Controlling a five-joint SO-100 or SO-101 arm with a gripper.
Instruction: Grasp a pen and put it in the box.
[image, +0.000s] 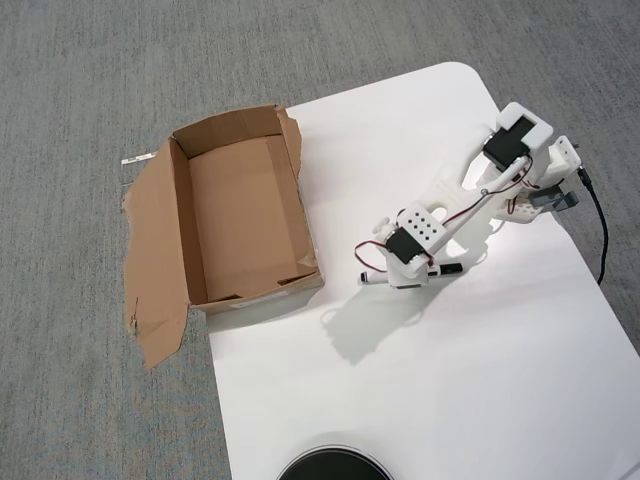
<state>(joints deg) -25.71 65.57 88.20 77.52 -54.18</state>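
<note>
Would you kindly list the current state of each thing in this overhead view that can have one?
box: open at the top, nothing inside, one flap splayed flat to its left.
pen: lying across under the arm's head, its middle hidden, only its ends showing, outside the box.
gripper: down at the pen, hidden beneath the arm's head; open or shut cannot be told.
table: white, carrying the arm and part of the box.

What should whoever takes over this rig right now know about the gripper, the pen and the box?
Gripper: down over the pen; its body hides the jaws from above, so open or shut cannot be told.
Pen: lying on the white table, its middle hidden under the gripper; only its black end and the opposite tip show.
Box: open and empty, at the table's left edge in the overhead view.
Done: the approach to the pen.
Left: confirm grasp, lift, carry to the box, release.
</note>
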